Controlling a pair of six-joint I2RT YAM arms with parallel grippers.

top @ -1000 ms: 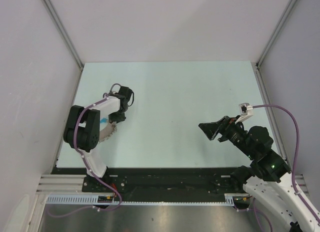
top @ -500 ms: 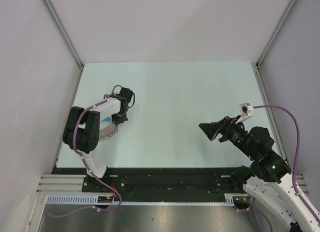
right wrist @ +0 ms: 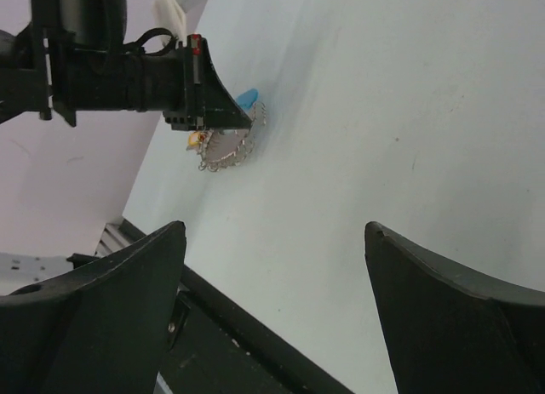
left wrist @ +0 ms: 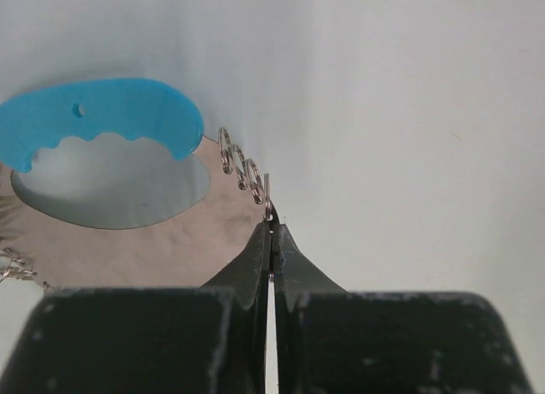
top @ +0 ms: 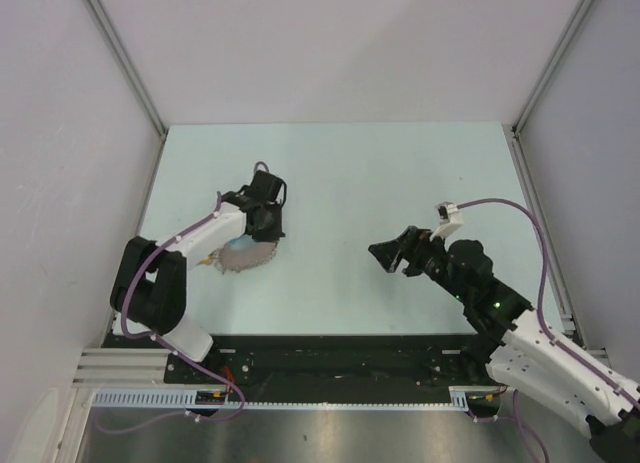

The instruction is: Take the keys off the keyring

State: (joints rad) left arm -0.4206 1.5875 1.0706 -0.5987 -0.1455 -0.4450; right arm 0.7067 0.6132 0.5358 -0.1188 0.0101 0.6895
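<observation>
The keys [left wrist: 128, 241] show as a flat, dull silvery-brown metal cluster with an oval opening, lying on the pale table [top: 400, 173]. A bright blue stiff piece lies over their top edge. From the piece's end, small wire rings of the keyring [left wrist: 243, 168] run along the rim. My left gripper [left wrist: 271, 228] is shut on the lowest ring, jaws pressed together. From above, the left gripper [top: 258, 238] sits just over the keys [top: 240, 256]. My right gripper [top: 392, 255] hangs open and empty at mid-table. In its own view the right gripper [right wrist: 274, 228] faces the keys [right wrist: 223, 151] from afar.
Grey walls enclose the table on three sides. A black rail [top: 330, 353] runs along the near edge by the arm bases. A purple cable [top: 500, 205] loops over the right arm.
My left gripper went from partly open to shut and moved right and away from the base, with the keys following. My right arm swung left toward the table's middle, still open.
</observation>
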